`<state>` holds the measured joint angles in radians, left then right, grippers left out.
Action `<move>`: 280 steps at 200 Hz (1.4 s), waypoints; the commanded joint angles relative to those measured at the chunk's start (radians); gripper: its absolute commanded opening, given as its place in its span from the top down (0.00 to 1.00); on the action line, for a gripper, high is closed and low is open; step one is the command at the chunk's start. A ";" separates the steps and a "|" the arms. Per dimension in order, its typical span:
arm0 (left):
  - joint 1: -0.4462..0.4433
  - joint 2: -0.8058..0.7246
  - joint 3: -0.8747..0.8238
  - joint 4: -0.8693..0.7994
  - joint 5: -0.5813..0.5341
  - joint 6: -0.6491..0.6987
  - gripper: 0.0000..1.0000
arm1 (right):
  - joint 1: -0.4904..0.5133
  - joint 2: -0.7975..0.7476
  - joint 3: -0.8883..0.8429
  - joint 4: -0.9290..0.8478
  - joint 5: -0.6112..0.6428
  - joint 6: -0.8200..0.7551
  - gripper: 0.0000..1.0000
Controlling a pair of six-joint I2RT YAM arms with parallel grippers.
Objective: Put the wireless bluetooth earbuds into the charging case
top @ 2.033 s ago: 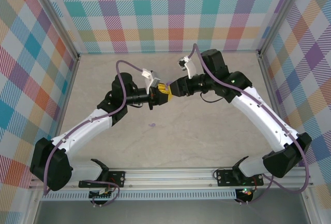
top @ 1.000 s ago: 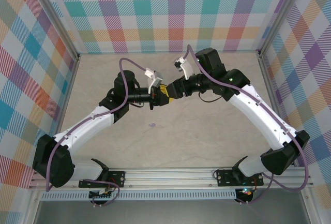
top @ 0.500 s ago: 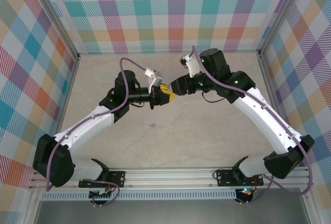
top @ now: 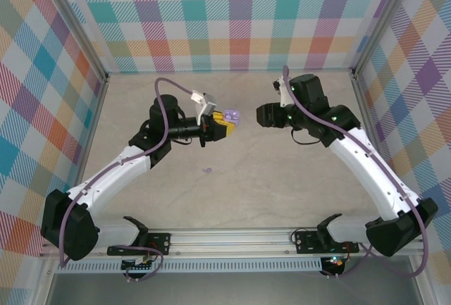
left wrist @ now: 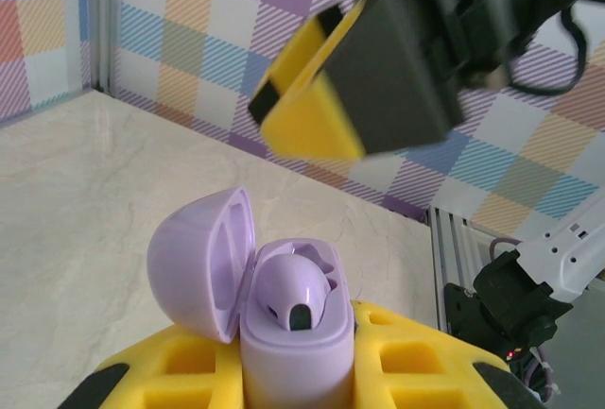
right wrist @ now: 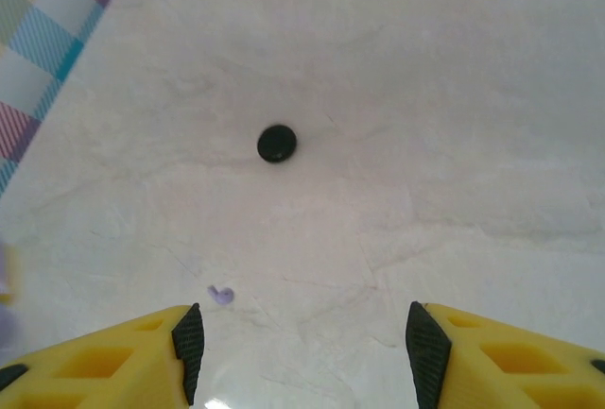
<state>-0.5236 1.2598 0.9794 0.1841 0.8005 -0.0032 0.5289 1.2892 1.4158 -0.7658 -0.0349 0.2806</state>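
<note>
Table (top: 282, 178) surface, marbled and pale, lies mostly bare, with both arms working above it. The left arm (top: 120, 171) reaches in from seven o'clock and the right arm (top: 366, 164) from five. The left gripper (top: 224, 125) is clamped tight on the lilac charging case (left wrist: 288, 352). It holds the case upright and clear of the table, with the lid (left wrist: 198, 263) swung back toward nine o'clock, presumably so the sockets face the partner arm. The right gripper (right wrist: 302, 343) sits at three o'clock of the case, apart from it, jaws roughly half parted with nothing between them. A black disc (right wrist: 277, 144) lies on the table at twelve o'clock of that gap. The seated earbud (left wrist: 291, 288) rests in the case. The loose earbud (right wrist: 220, 294), also lilac, lies on the table at ten o'clock of the gap and is likely the next pick.
</note>
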 commanded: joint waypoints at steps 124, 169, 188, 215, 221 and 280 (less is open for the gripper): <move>0.149 -0.129 0.067 -0.058 0.068 -0.066 0.85 | 0.149 0.392 -0.178 0.211 -0.338 0.018 0.43; 0.185 -0.159 0.067 -0.057 0.062 -0.077 0.85 | 0.232 0.582 -0.055 0.206 -0.323 0.023 0.46; 0.191 -0.173 0.067 -0.079 0.045 -0.062 0.85 | 0.254 0.645 -0.004 0.199 -0.300 0.049 0.49; 0.194 -0.187 0.068 -0.098 0.045 -0.052 0.85 | 0.276 0.719 0.069 0.161 -0.265 0.061 0.52; 0.194 -0.188 0.068 -0.102 0.043 -0.049 0.85 | 0.280 0.733 0.086 0.151 -0.265 0.060 0.51; 0.194 -0.191 0.070 -0.114 0.048 -0.037 0.85 | 0.342 0.856 0.244 0.017 -0.172 0.017 0.50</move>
<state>-0.3439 1.0904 1.0164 0.0757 0.8448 -0.0578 0.8433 2.1086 1.5982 -0.6586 -0.2630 0.3233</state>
